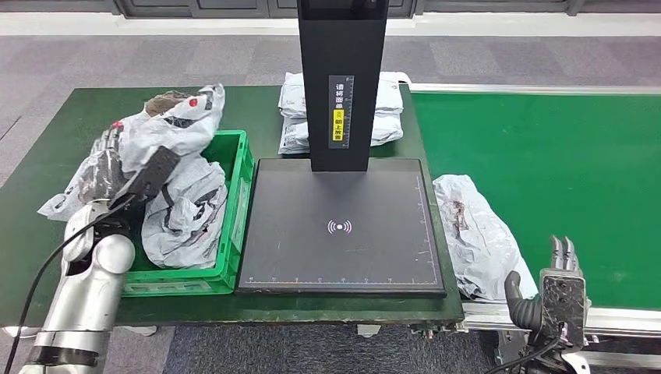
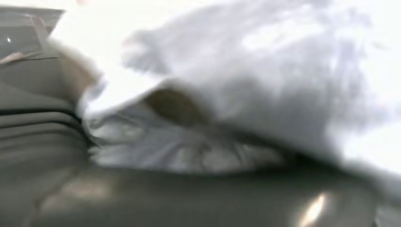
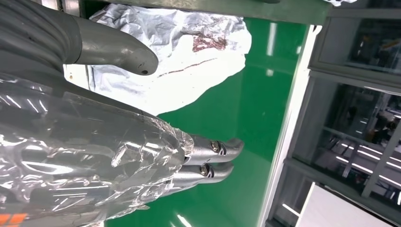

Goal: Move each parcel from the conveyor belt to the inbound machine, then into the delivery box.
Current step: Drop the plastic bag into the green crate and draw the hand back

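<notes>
Right hand (image 1: 560, 292), empty with fingers apart, waits at five o'clock; left hand (image 1: 109, 167) grips a limp, slippery parcel (image 1: 167, 125) over the delivery box (image 1: 234, 234); bunch its middle.

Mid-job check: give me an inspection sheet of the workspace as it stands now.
Surface: green table; green conveyor belt to its right.
Job's things: held parcel above green delivery box, another parcel inside; one parcel at the belt's edge; inbound machine plate bare.
Clutter: stacked parcels behind the machine.
Hands: left hand grips the held parcel; right hand open, empty.
Cables: black cable along left arm.
Surroundings: grey floor.
</notes>
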You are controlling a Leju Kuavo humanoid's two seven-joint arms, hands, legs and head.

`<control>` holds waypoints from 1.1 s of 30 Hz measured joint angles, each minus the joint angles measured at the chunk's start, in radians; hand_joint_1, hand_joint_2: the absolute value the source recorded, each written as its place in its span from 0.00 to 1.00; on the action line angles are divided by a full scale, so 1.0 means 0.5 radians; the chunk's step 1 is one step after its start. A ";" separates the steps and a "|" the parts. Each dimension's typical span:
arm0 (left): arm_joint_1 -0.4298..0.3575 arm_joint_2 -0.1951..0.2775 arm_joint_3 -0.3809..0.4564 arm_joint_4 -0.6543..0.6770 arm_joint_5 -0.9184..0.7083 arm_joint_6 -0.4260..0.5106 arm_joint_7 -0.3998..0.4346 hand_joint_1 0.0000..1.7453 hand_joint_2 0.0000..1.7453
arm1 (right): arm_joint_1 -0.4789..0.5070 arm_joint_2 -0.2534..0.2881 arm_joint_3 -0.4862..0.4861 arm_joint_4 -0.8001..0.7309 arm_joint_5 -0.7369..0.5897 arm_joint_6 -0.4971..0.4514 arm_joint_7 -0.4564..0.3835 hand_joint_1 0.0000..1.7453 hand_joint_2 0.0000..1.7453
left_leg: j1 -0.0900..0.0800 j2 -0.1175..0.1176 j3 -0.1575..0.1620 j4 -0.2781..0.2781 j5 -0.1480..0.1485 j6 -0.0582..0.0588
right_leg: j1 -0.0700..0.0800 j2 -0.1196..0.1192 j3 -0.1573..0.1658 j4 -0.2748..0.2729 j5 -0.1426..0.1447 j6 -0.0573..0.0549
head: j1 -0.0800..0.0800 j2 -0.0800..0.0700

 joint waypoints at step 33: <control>0.107 -0.088 0.080 -0.304 0.364 -0.399 -0.188 0.00 0.00 | -0.061 0.016 0.000 0.009 0.037 0.014 0.002 0.00 1.00 | 0.000 -0.003 -0.001 0.000 -0.001 0.001 | -0.002 -0.003 0.001 0.000 -0.001 -0.001 | 0.000 0.000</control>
